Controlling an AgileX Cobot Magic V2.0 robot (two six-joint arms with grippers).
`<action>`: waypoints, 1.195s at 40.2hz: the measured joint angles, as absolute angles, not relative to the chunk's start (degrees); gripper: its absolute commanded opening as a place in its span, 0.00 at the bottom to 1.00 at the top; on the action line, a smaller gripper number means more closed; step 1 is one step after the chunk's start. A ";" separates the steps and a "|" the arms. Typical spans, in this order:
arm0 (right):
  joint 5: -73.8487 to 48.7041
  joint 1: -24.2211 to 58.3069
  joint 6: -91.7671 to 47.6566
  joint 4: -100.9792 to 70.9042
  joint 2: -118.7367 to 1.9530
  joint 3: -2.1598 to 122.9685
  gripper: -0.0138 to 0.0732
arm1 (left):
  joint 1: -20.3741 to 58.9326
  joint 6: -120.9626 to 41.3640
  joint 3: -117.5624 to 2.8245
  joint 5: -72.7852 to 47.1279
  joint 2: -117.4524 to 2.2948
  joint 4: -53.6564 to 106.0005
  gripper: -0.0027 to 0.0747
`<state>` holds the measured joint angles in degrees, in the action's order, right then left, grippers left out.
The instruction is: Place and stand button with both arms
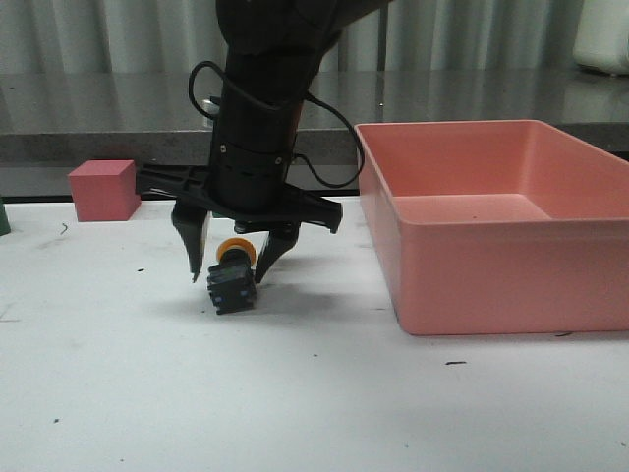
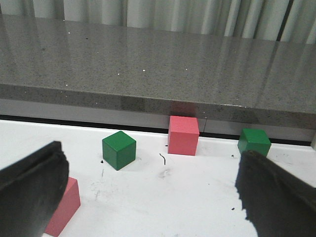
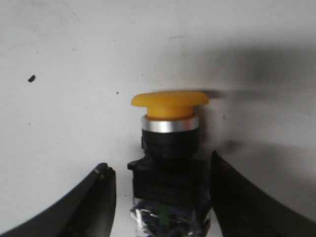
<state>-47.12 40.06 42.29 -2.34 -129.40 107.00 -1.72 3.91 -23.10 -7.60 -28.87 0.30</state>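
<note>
Yellow-capped, the button point(image 1: 233, 275) lies on its side on the white bench point(image 1: 295, 393), left of the pink bin point(image 1: 491, 226) and toward the bench's middle. Right tool point(image 1: 228, 261) straddles it, fingers point(image 3: 94, 202) apart, not touching. Left tool point(image 2: 148, 197) is spread wide, empty, facing the green cubes point(image 2: 119, 149) and a pink cube point(image 2: 183, 135) at the far edge.
</note>
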 measured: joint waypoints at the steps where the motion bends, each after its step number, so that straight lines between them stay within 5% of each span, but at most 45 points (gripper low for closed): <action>1: -47.12 40.06 42.29 -2.62 -129.40 107.00 0.78 | -1.72 3.91 -23.10 -7.60 -28.87 0.30 0.89; 13: -48.08 40.06 41.37 -3.06 -126.07 108.57 0.75 | -1.72 3.91 -23.10 -7.60 -28.87 0.30 0.89; 25: -46.67 40.06 28.71 -2.96 -116.31 111.71 0.07 | -1.72 3.91 -23.10 -7.60 -28.87 0.30 0.89; 38: -57.26 34.38 16.73 -2.96 -107.63 110.80 0.09 | -1.72 3.91 -23.10 -7.60 -28.87 0.30 0.89; 48: -58.05 24.14 10.49 -2.85 -94.44 95.29 0.09 | -1.72 3.91 -23.10 -7.60 -28.87 0.30 0.89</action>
<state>-58.05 24.14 10.49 -2.85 -94.44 95.29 -1.72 3.91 -23.10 -7.60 -28.87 0.30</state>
